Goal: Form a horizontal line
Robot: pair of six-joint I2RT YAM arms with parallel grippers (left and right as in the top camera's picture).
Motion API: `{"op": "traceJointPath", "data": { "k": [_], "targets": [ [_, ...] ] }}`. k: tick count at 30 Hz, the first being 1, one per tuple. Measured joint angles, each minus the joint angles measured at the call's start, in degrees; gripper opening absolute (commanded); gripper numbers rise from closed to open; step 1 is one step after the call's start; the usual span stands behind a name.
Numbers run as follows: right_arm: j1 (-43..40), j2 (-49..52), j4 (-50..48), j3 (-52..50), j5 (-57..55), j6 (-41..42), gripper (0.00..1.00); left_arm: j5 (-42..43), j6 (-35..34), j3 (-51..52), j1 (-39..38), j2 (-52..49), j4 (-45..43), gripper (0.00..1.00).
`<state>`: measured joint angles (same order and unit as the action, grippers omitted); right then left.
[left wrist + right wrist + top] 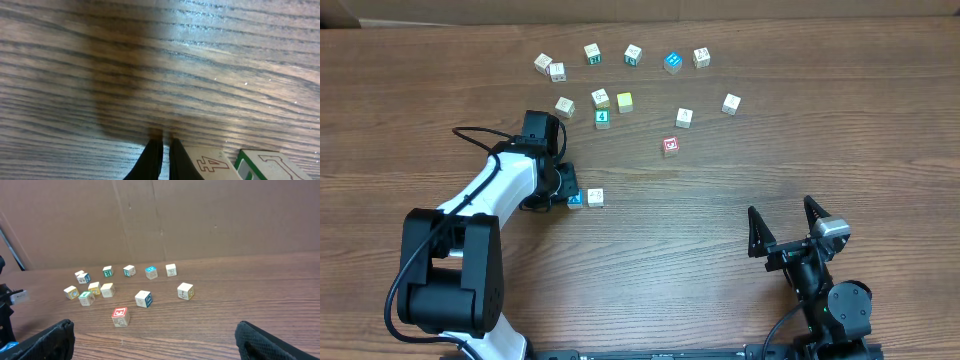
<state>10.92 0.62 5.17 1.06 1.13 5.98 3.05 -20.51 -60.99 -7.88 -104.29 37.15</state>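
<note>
Brown cardboard is seen behind a wood-grain tabletop, on which small letter cubes are scattered. Toward the near left, a blue cube and a cream cube are set side by side in a short row running left to right, touching or nearly so. The left fingers are pressed together, tips down at the tabletop, with nothing held between them. The blue cube is found just beside them on their right; whether it is touched cannot be told. In the left wrist view, a cream face with a brown figure is shown right beside the fingers, and a green-bordered face lies just beyond it. A teal cube is placed farther back, well apart from the pair and near a yellow-green cube. A red cube is seen alone, to the right of the teal cube. Other cubes are spread loosely toward the back edge. The right fingers are spread wide and empty at the right front of the tabletop, well apart from every cube.
</note>
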Motion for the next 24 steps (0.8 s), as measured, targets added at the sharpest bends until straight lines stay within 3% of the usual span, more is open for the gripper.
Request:
{"op": "traceJointPath", "data": {
  "k": [24],
  "targets": [
    [0.0, 0.0, -0.02, 0.0, -0.02, 0.02, 1.0, 0.42, 1.07, 0.28, -1.86, 0.0, 0.02, 0.04]
  ]
}}
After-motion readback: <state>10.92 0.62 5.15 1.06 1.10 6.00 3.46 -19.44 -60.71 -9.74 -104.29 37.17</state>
